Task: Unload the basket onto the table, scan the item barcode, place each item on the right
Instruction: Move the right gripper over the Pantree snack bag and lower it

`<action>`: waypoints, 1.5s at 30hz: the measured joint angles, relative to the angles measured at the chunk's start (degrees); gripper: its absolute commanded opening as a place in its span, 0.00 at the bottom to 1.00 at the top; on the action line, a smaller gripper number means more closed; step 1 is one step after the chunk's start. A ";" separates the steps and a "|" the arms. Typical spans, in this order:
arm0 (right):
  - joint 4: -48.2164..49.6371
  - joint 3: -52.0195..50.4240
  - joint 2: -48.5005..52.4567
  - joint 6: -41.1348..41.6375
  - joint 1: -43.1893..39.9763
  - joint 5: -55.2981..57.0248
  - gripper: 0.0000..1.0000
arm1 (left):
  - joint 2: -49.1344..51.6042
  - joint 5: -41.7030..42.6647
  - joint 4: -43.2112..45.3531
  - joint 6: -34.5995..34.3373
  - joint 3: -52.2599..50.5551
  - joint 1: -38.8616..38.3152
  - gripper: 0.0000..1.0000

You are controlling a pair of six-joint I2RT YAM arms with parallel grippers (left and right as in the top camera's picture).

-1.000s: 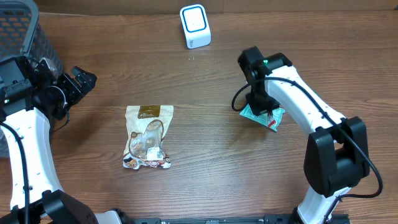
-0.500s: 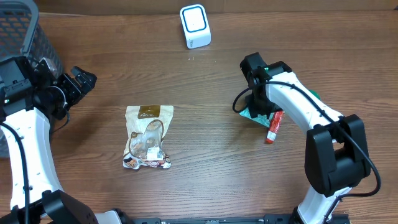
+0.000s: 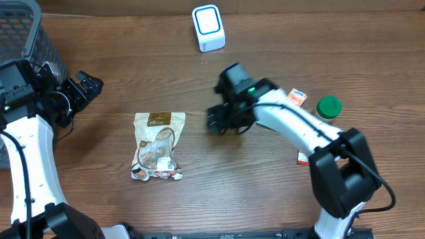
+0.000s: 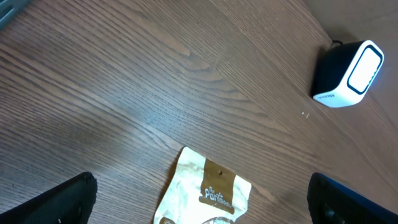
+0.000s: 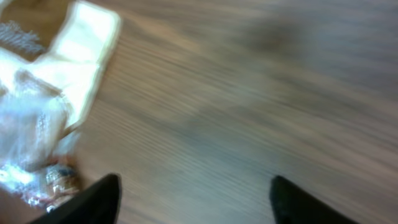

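The snack pouch (image 3: pixel 158 146) is laid flat on the table (image 3: pixel 219 199), left of centre, with bare wood seen along all its edges. The right gripper (image 3: pixel 214 121) is poised near the pouch's upper right corner, its jaws spread wide and nothing held. The left gripper (image 3: pixel 88 85) is seen by the table's left edge, beside the basket (image 3: pixel 26 33), jaws likewise spread and empty. The scanner (image 3: pixel 208 28) is stood at the far edge, well apart from the pouch. A green-lidded jar (image 3: pixel 328 107) and a small packet (image 3: pixel 297 97) are found at the right.
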 measured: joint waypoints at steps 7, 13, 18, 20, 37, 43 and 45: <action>7.13 -0.02 0.00 2.38 11.19 4.59 1.00 | 0.00 0.00 0.00 0.00 0.00 0.00 1.00; 17.09 -0.02 0.09 4.22 18.78 8.96 1.00 | 0.00 0.00 0.02 0.00 0.00 0.00 1.00; 21.92 -0.02 0.11 5.66 22.71 12.94 0.99 | 0.00 0.00 0.00 0.00 0.00 0.00 1.00; 23.08 -0.02 0.11 6.45 22.93 13.42 0.48 | 0.00 0.00 0.00 0.00 0.00 0.00 0.99; 27.36 -0.02 10.62 12.28 22.40 17.25 0.11 | 0.00 0.00 0.00 0.00 0.00 0.00 1.00; 14.49 1.55 9.77 17.66 19.61 26.95 0.11 | 0.00 0.00 0.00 0.00 0.00 0.00 1.00; 10.25 1.60 9.14 20.35 17.73 29.09 0.13 | 0.00 0.00 0.00 0.00 0.00 0.00 1.00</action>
